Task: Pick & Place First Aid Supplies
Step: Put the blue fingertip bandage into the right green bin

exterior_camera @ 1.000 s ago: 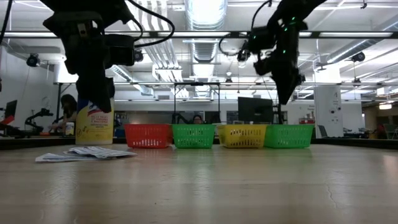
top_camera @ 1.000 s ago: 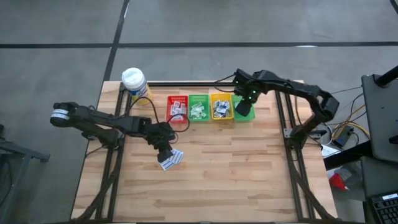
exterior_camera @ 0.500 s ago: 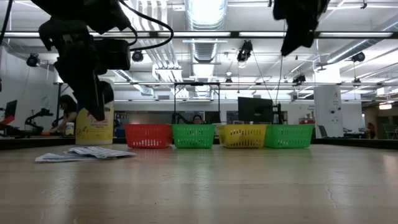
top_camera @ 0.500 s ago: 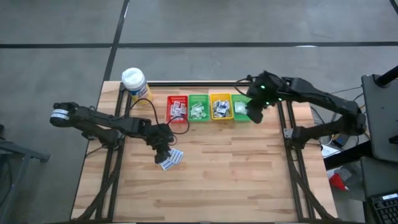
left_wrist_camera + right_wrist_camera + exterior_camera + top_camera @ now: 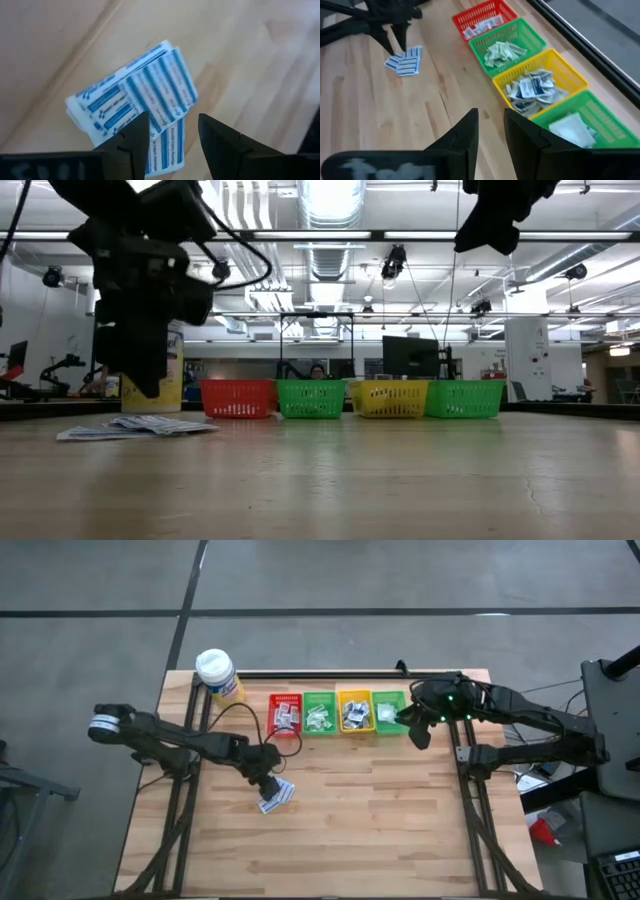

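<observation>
Starting at my left, a yellow plastic bottle with a white cap (image 5: pixel 218 675) stands at the far left corner of the wooden tabletop (image 5: pixel 380 820). Near it, my left gripper (image 5: pixel 170 135) hangs over a small fanned stack of flat white packets with blue print (image 5: pixel 275 794), which lie loose on the tabletop in front of the bins; its jaws stand apart with nothing between them, tips just above the top packet.

Along the far edge runs a row of four small mesh plastic bins, side by side. The red bin (image 5: pixel 286 714) holds a few white sachets with red print (image 5: pixel 480 24). Next, a green bin (image 5: pixel 319 712) holds pale green-printed sachets (image 5: pixel 502 51). The yellow bin (image 5: pixel 355 712) is heaped with white and blue-printed packets (image 5: pixel 532 88). The last green bin (image 5: pixel 389 711) holds a larger white wrapped packet (image 5: pixel 570 127).

My right gripper (image 5: pixel 490 131) hovers just beside that last bin's right end, jaws slightly parted and empty.
</observation>
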Tool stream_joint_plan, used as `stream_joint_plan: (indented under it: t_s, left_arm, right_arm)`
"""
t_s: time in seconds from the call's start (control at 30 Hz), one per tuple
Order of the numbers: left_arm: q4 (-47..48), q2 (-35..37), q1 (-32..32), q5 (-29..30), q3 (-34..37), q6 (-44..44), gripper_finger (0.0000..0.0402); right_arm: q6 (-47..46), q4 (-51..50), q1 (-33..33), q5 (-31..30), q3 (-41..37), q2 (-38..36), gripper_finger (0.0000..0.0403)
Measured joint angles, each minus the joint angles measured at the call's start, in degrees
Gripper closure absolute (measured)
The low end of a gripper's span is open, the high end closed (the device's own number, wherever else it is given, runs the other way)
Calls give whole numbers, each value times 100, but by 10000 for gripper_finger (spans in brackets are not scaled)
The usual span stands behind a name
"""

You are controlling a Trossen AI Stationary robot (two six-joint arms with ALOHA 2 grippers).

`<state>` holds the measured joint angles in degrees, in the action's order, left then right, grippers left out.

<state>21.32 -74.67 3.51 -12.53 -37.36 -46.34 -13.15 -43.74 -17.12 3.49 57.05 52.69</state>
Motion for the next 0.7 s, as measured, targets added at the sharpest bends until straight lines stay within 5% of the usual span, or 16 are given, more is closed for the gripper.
stream_joint_plan:
  t_s: [0.4,0.7]
  left_arm:
    - [209,-569,9,873,-292,-1004,241]
    - [306,-775,121,924,-305,-1280,241]
  right_arm:
    - [-23,386,1,211,-353,21,330]
    - [13,382,1,282,-180,30,331]
